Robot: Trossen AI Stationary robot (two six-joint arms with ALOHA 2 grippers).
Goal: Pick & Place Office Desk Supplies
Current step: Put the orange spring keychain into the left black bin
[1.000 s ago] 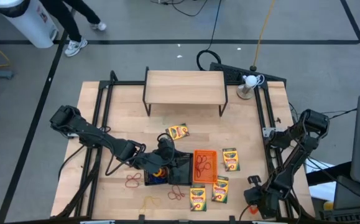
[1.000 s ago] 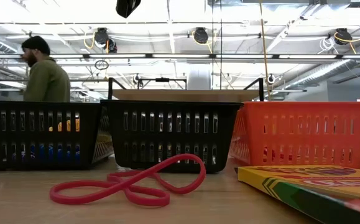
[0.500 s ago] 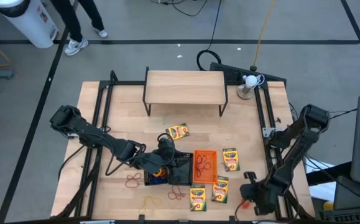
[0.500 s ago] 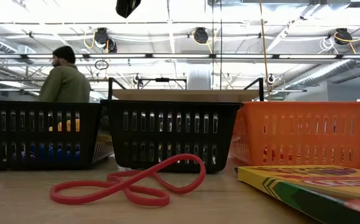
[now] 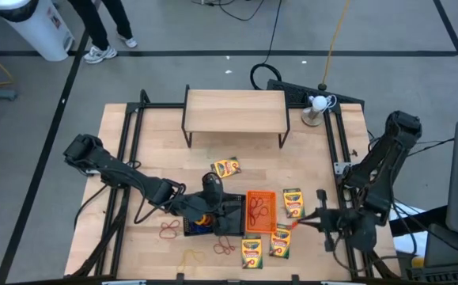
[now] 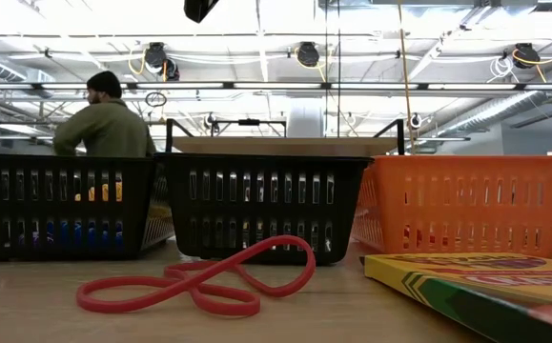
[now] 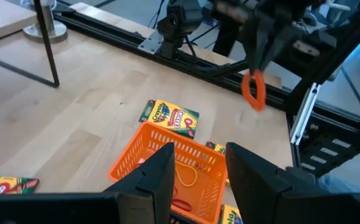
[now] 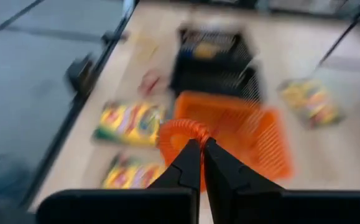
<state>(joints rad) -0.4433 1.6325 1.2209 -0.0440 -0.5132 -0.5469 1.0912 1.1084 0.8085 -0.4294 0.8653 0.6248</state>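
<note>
Right gripper (image 5: 296,225): fingers pressed together, pinching a thin orange rubber band (image 8: 181,133); it hangs above the table at about 4 o'clock from the table's middle, just beside the orange tray's 3 o'clock side. In the left wrist view the band (image 7: 253,89) dangles as a loop below it, clear of the table.
Left gripper (image 5: 210,184): fingers (image 7: 148,180) spread part-way with nothing between them; it sits over the black trays, toward 7 o'clock from the table's middle.
Orange mesh plastic tray (image 5: 261,211): just right of the black trays, holding rubber bands, colours hard to tell.
Two black mesh plastic trays (image 5: 217,222): side by side, touching the orange one; something blue and yellow lies in the left one.
Small yellow-and-green cardboard crayon boxes (image 5: 293,202): one at 3 o'clock of the orange tray, two at its 5 and 6 o'clock, one at 11 o'clock near the shelf.
Loose red rubber band (image 6: 199,279): flat on the table in front of the black trays.
Light wooden shelf with black legs (image 5: 235,112): at 12 o'clock.
Person (image 6: 104,122): beyond the table, in a green top.
</note>
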